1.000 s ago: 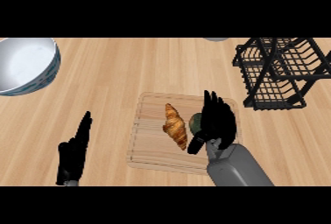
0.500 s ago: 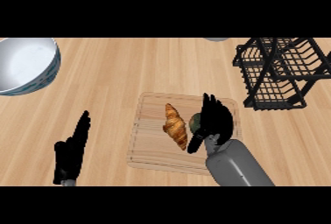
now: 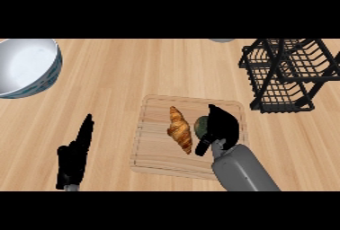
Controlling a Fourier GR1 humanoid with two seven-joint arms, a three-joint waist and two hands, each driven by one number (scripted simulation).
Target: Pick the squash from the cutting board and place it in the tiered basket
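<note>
A dark green squash (image 3: 200, 125) lies on the pale wooden cutting board (image 3: 156, 155), just right of a golden croissant (image 3: 178, 134). My right hand (image 3: 222, 128) sits over the squash with its fingers curled down round it, hiding most of it. The black wire tiered basket (image 3: 285, 74) stands at the back right, well beyond the board. My left hand (image 3: 74, 155) rests open on the counter to the left of the board, fingers pointing up.
A large white bowl (image 3: 23, 65) with a blue patterned outside sits at the far left. A grey round object (image 3: 222, 40) peeks in at the top edge. Bare wooden counter lies between the board and the basket.
My right hand's fingers have curled down and closed round the squash, and the hand has stayed nearly in place. The left hand has barely moved.
</note>
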